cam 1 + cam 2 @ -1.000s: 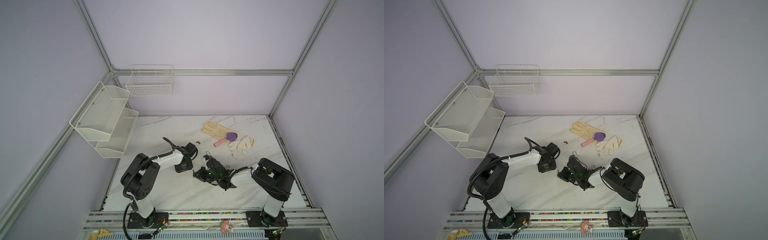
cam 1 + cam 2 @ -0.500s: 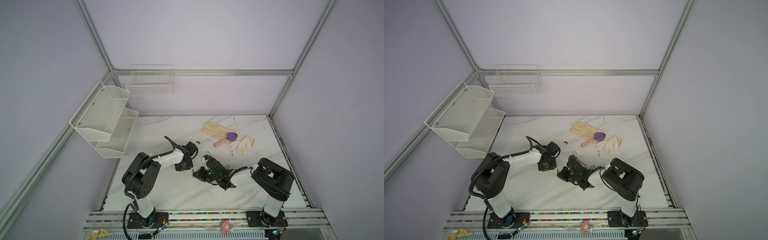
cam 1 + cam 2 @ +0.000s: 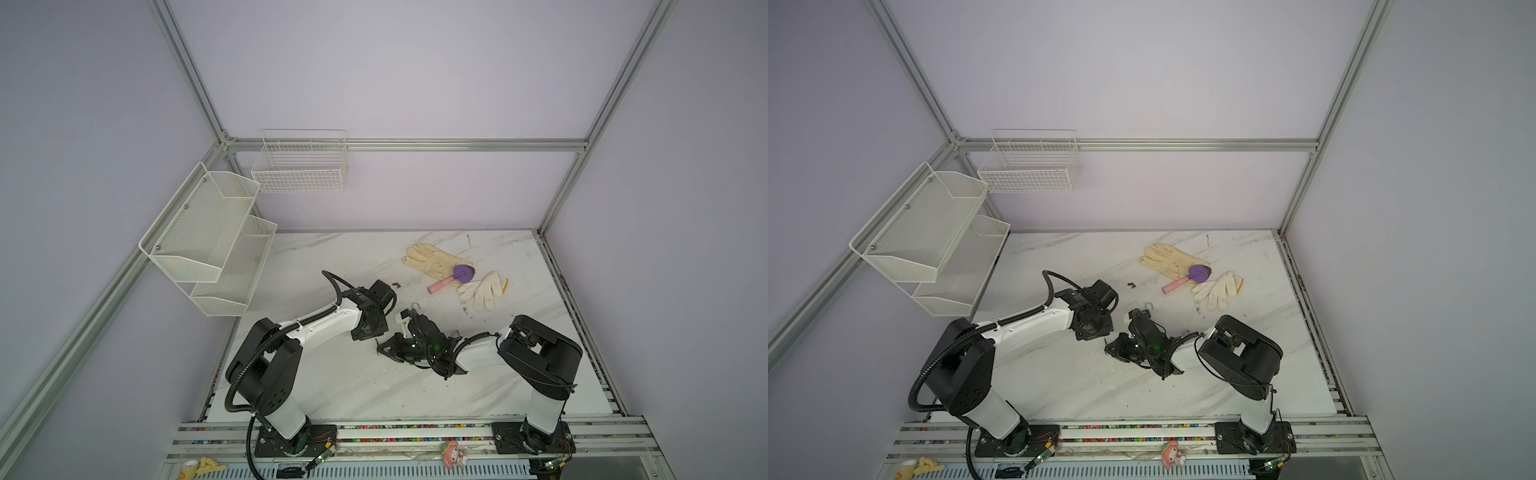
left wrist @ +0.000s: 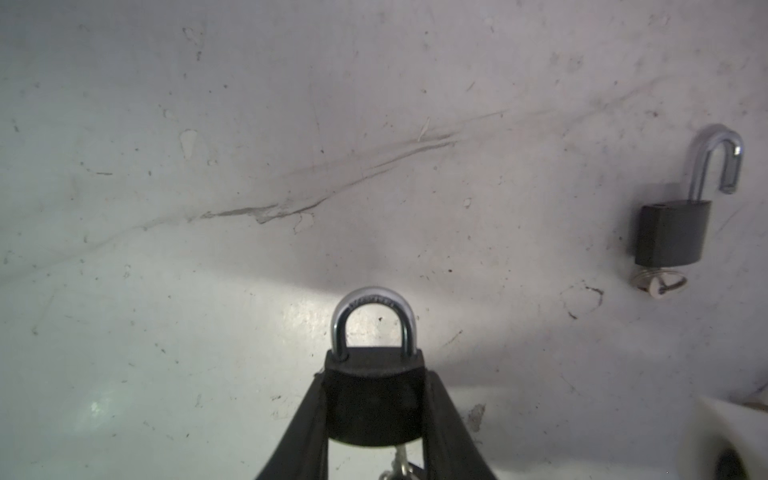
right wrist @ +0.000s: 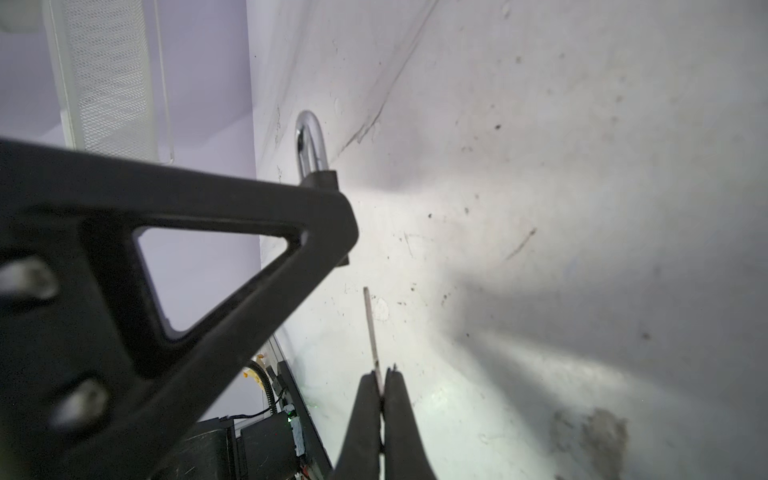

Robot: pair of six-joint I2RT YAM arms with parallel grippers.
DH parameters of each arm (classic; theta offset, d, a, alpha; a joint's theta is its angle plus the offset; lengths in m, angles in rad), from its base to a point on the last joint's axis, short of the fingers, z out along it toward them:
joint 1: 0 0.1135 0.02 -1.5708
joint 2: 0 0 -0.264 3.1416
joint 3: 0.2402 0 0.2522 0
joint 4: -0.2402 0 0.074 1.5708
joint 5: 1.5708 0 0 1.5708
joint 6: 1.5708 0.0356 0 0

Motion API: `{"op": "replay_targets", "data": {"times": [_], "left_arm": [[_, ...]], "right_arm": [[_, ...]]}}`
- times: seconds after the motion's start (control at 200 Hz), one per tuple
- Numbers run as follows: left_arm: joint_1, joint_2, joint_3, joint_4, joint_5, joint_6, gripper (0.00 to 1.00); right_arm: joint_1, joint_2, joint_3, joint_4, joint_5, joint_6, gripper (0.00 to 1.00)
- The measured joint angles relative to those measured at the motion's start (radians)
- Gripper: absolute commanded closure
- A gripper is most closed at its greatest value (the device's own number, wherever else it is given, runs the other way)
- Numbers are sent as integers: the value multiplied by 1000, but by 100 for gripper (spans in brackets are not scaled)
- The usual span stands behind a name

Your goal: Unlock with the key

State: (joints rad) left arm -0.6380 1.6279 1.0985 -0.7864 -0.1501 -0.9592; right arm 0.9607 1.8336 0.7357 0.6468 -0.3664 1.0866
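Left wrist view: the left claw (image 4: 375, 378) is clamped on the black body of the padlock (image 4: 374, 411), shackle (image 4: 374, 301) shut and pointing straight ahead, keyhole end facing back toward the wrist. Right wrist view: the right claw (image 5: 381, 380) is clenched tight on the key (image 5: 371, 328), blade lying roughly parallel to the padlock's long axis, tip just beside its base and, I'd say, not in yet. In both top views the arms meet over the middle of the surface (image 3: 353, 386).

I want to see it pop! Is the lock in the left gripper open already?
No: the padlock in the left gripper has both ends of its shackle seated in its black body.
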Motion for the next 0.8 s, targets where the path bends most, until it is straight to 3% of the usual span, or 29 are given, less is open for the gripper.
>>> {"op": "replay_targets", "data": {"times": [0.395,0.8], "left_arm": [[-13,-73,0,-47,-35,-58,95],[-13,-105,3,-65,-79,-83,95]], "right_arm": [[11,-11,-10,121,44,31,100],[46,-18,-10,132,59,39,100]]}}
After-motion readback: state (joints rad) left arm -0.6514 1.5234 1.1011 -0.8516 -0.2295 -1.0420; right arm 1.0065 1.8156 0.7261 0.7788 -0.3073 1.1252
